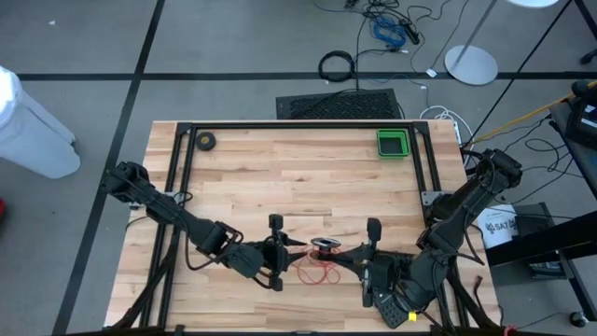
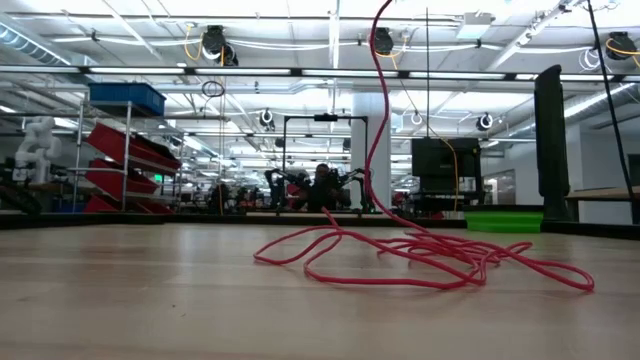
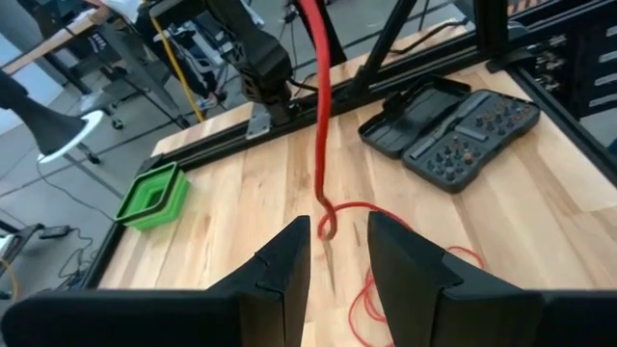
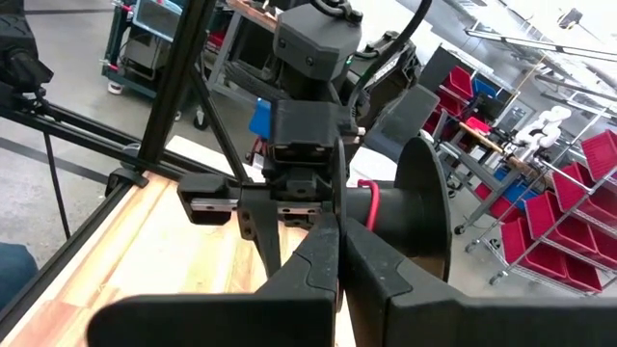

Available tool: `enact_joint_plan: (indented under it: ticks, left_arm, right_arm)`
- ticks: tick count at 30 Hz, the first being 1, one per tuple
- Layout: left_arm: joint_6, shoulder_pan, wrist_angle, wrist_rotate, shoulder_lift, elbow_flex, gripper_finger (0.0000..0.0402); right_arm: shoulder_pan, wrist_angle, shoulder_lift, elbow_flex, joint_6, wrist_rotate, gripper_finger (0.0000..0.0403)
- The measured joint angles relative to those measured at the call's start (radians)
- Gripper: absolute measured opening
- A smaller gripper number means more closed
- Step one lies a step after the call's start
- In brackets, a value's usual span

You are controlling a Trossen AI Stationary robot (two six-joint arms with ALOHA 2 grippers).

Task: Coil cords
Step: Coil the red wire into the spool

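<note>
The thin red cord (image 1: 320, 273) lies tangled on the wooden table (image 1: 280, 177) between both hands, rising to the black reel (image 4: 424, 217). Left hand (image 1: 277, 254) half-released; right hand (image 4: 337, 251) clenched. Green bin (image 1: 393, 143) and open bit case (image 3: 448, 123) sit apart.

A robotics lab hall: behind the wooden table (image 2: 150, 300) stand red bin racks (image 2: 125, 165) under ceiling strip lights (image 2: 300, 45).
</note>
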State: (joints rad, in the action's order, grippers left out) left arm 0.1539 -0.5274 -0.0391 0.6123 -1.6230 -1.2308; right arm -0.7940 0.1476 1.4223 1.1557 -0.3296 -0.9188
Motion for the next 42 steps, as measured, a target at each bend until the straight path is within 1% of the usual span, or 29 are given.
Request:
enact_joint_plan:
  ticks: [3,5,15,17,21,25,29,34,42]
  left_arm:
    - [0.0,0.0,0.0,-0.006,0.0,0.0,0.0109]
    - [0.0,0.001,0.0,-0.006,0.0,0.0,0.0099]
    - [0.0,0.013,0.0,-0.01,0.0,0.0,0.0017]
    - [-0.001,0.017,0.0,-0.01,0.0,0.0,0.0007]
    - [-0.018,0.027,-0.003,-0.011,0.0,0.0,0.0007]
    - [-0.018,0.035,-0.004,-0.012,-0.016,0.0,0.0007]
    - [-0.018,0.054,0.018,-0.048,-0.053,0.0,0.0008]
    - [-0.018,0.095,0.087,-0.11,-0.116,0.0,0.0008]
    - [-0.018,0.125,0.217,-0.119,-0.178,0.0,0.0008]
  right_arm:
    - [0.0,0.0,0.0,0.0,0.0,0.0,0.0]
    - [0.0,0.0,0.0,0.0,0.001,0.0,0.0]
    - [0.0,0.0,0.0,0.0,0.002,0.0,0.0]
    - [0.0,0.0,0.0,0.0,0.002,0.0,0.0]
    - [0.0,0.001,0.0,0.0,0.011,0.001,0.0]
    - [0.007,0.006,0.0,0.0,0.077,0.003,0.0]
    - [0.017,0.006,0.0,0.0,0.09,0.003,0.0]
    - [0.022,0.004,0.0,0.0,0.108,0.004,0.0]
    - [0.022,-0.001,-0.001,0.0,0.109,0.004,0.0]
